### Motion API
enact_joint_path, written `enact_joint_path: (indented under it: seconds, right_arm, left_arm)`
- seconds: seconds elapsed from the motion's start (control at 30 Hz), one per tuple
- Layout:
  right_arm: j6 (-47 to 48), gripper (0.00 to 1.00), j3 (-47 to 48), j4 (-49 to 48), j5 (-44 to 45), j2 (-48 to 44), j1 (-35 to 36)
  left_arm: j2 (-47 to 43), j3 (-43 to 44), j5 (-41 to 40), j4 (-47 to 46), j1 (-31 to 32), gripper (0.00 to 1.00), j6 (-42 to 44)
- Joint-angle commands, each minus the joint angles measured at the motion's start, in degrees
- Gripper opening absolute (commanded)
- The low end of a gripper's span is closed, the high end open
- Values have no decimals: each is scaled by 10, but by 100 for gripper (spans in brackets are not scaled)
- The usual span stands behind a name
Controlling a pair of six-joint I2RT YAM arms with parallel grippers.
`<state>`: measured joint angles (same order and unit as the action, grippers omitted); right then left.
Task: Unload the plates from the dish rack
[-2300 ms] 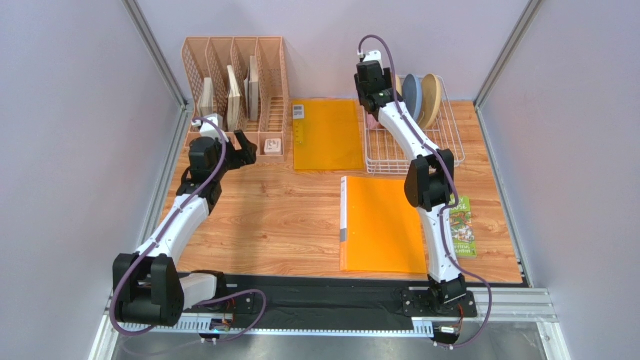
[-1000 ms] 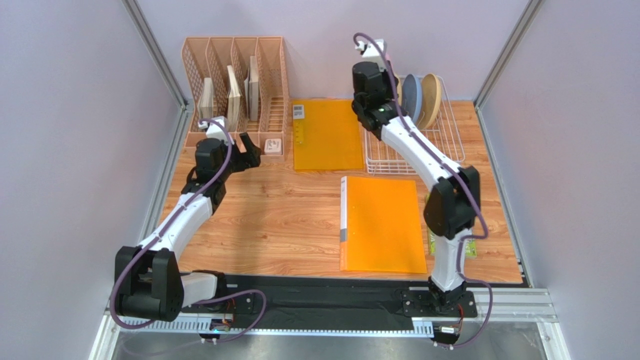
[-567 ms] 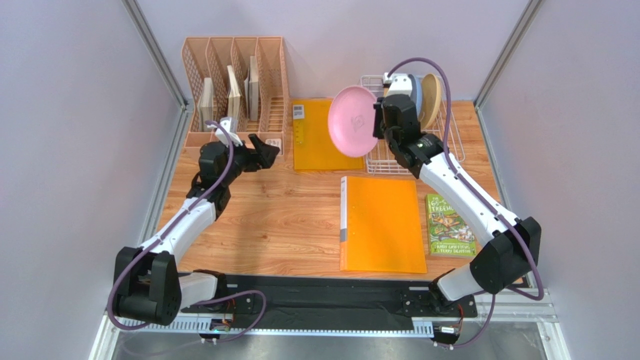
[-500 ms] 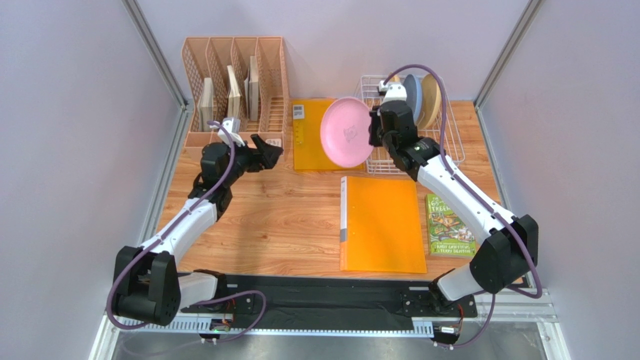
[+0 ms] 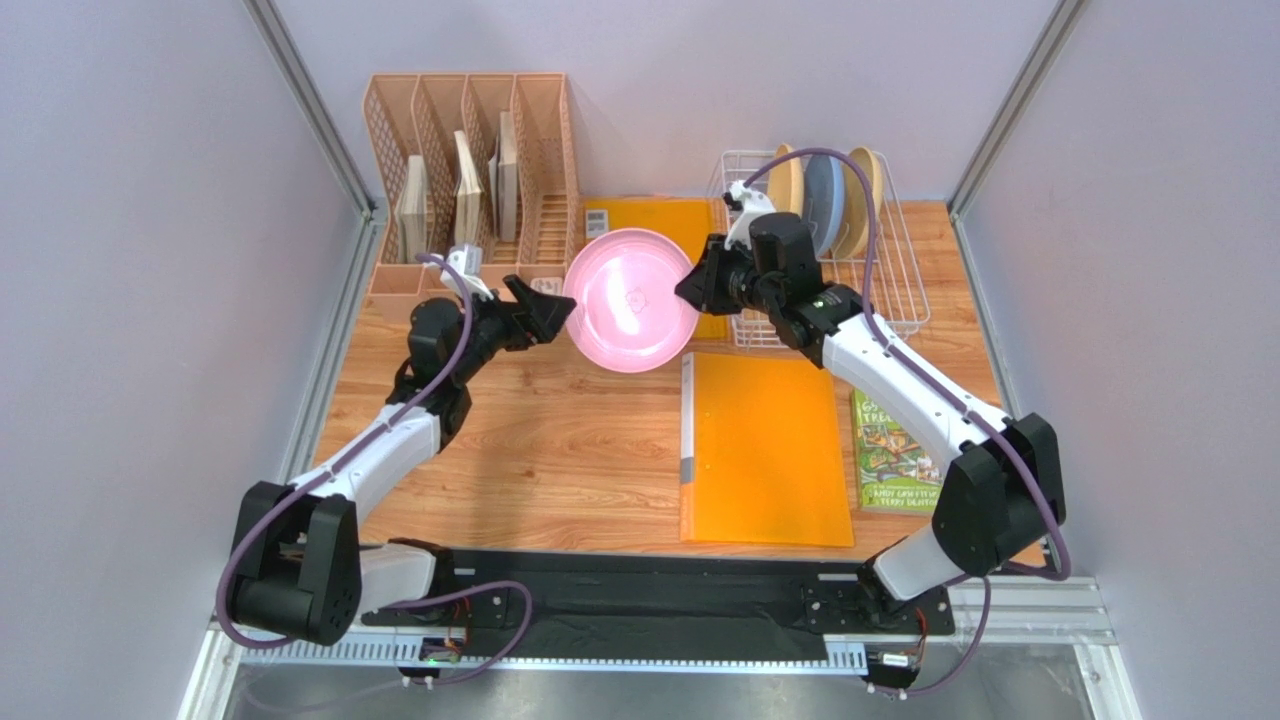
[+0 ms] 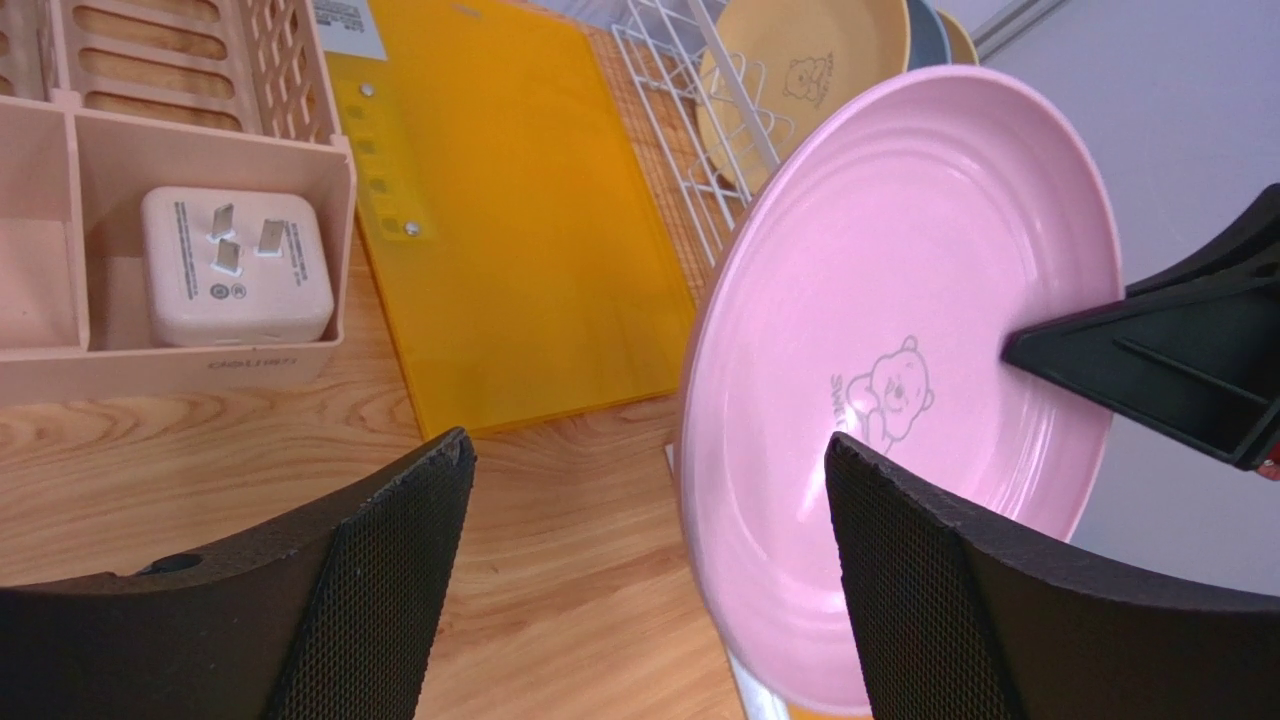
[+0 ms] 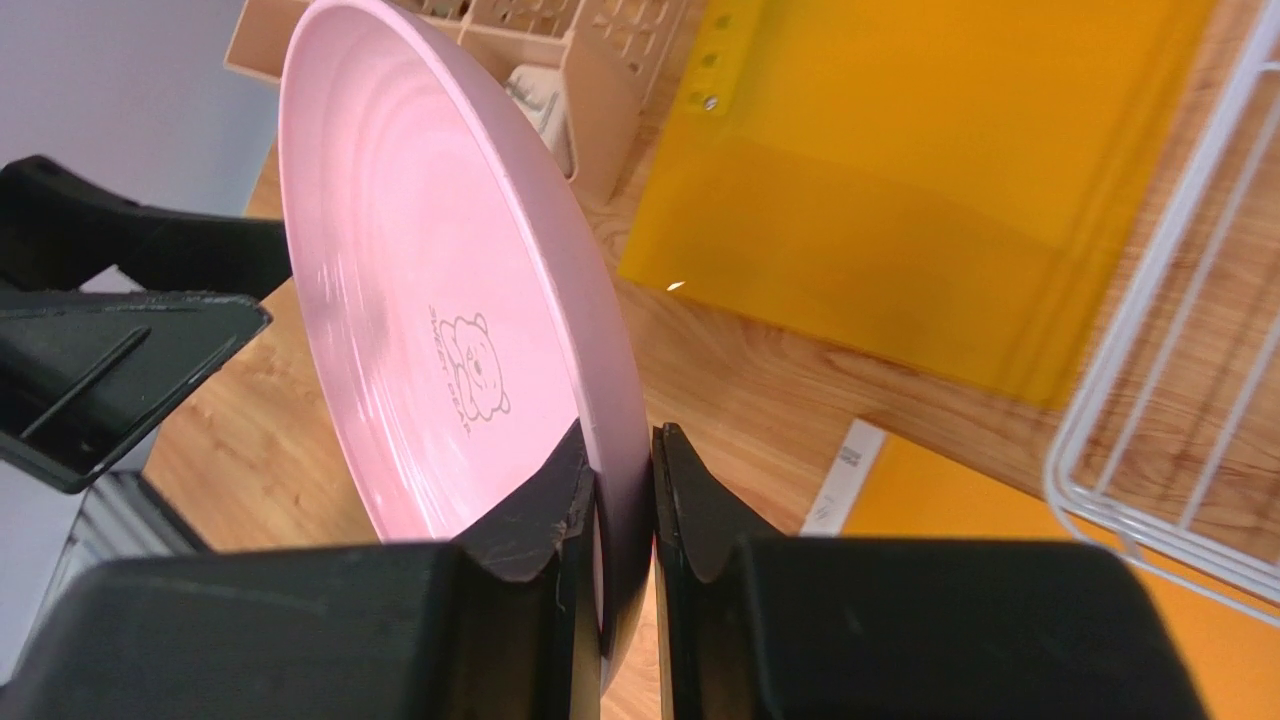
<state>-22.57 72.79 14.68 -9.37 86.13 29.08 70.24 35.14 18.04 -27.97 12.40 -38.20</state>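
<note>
The dish rack (image 5: 906,294) sits at the far right of the wooden table (image 5: 556,450). Three plates stand on edge along its back end: a beige plate (image 5: 784,177), a blue plate (image 5: 825,192) and a tan plate (image 5: 864,183), close together in a row. The wire floor nearer to me is bare.

At the far left is the peach file organizer (image 5: 469,165). Its tall slots hold a few flat pieces standing upright, but I cannot make out what they are. Its low front tray holds a white power adapter (image 6: 238,267), lying prongs up.

The pink plate (image 5: 628,300) is out of the rack and in the air between my two arms. It hangs over the near corner of the translucent orange folder (image 5: 661,218), left of the rack. My right gripper (image 7: 619,495) is clamped on it, one finger on each face of its rim at the right edge. The plate is tilted, and its hollow face with the small bear mark is turned towards my left wrist camera.

My left gripper (image 5: 544,305) is at the plate's opposite edge with its jaws spread wide. In the left wrist view the near rim falls in the gap between my fingers (image 6: 376,585). I cannot tell whether either one touches the plate.

A second orange folder (image 5: 766,450) lies flat nearer to me, with a green book (image 5: 897,450) just to its right.
</note>
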Motion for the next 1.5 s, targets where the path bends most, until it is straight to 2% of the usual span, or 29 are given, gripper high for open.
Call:
enact_joint_path:
  seconds: [0.0,0.07,0.13,0.17,0.2,0.27,0.3,0.4,0.43,0.47,0.5,0.53,0.57,0.6,0.7,0.87,1.03,1.23,1.47]
  right_arm:
    - [-30,0,18,-51,-93,17,3]
    - [-33,0,19,-56,-104,20,3]
    - [-34,0,19,-65,-127,23,2]
    - [-37,0,19,-64,-130,23,3]
    - [-38,0,18,-63,-133,22,3]
    - [-37,0,19,-62,-138,22,3]
    - [-36,0,19,-61,-143,20,3]
    - [-35,2,24,-53,-152,24,3]
    - [-34,38,25,-47,-148,26,3]
    - [-20,55,35,-36,-141,27,3]
    - [-9,62,41,2,-104,27,3]
    - [1,75,45,19,-79,26,3]
    - [29,78,52,37,-52,25,2]
    - [40,79,57,69,9,21,3]
    - [85,83,69,109,133,12,1]
    - [118,88,91,123,227,10,-12]
    - [121,88,111,122,252,34,-49]
    - [133,88,132,115,283,69,-91]
    - [141,88,174,111,301,115,-117]
  left_arm:
    - [7,-11,20,-81,5,91,-33]
    - [13,-8,21,-85,9,88,-32]
    - [18,-3,27,-84,13,70,-29]
    - [23,-3,28,-82,13,60,-29]
    - [24,-4,25,-79,14,36,-28]
    - [25,-6,21,-66,14,14,-24]
    - [25,-6,19,-53,14,0,-20]
    - [18,-6,6,-19,14,0,-8]
    - [12,-11,-6,-10,15,0,-5]
    - [-6,-21,-19,0,15,0,0]
    - [-18,-23,-47,38,15,0,7]
    - [-46,-25,-68,66,16,0,21]
    - [-60,-24,-92,98,16,0,25]
    - [-73,-21,-137,163,16,0,29]
    - [-120,-19,-208,264,16,0,34]
    - [-179,-38,-311,388,16,0,-7]
    - [-190,-66,-343,428,16,0,-40]
    - [-170,-109,-371,407,16,0,-79]
    - [-146,-120,-373,404,16,0,-91]
